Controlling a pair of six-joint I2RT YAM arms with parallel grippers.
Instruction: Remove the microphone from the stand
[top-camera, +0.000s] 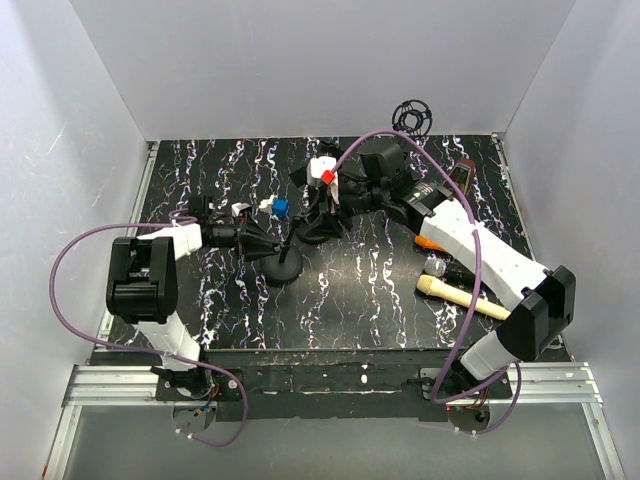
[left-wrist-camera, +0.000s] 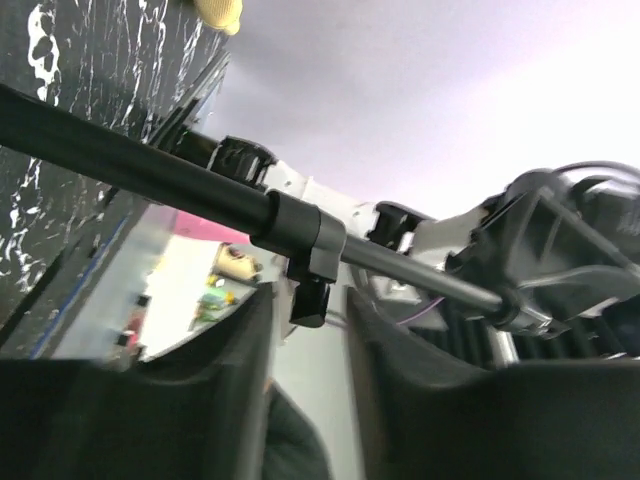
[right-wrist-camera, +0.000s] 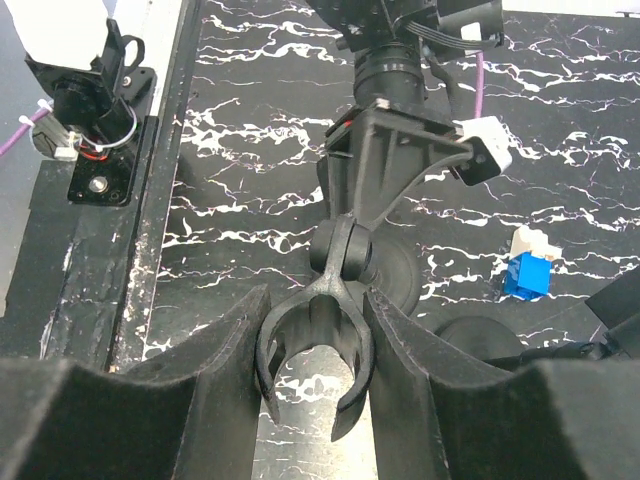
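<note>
The microphone, black handle and grey head, lies flat on the table at the right, off the stand. The black stand rests on its round base at the table's middle. Its C-shaped clip is empty, and my right gripper is shut on it, one finger pressing each side. My left gripper is slightly open just below the stand's pole. The pole's collar knob hangs between the fingertips with a gap on both sides. From above, the left gripper sits beside the stand.
An orange object lies half under the right arm. A black wire ring stands at the back wall. A small blue and white block shows near the stand's base. White walls close in three sides.
</note>
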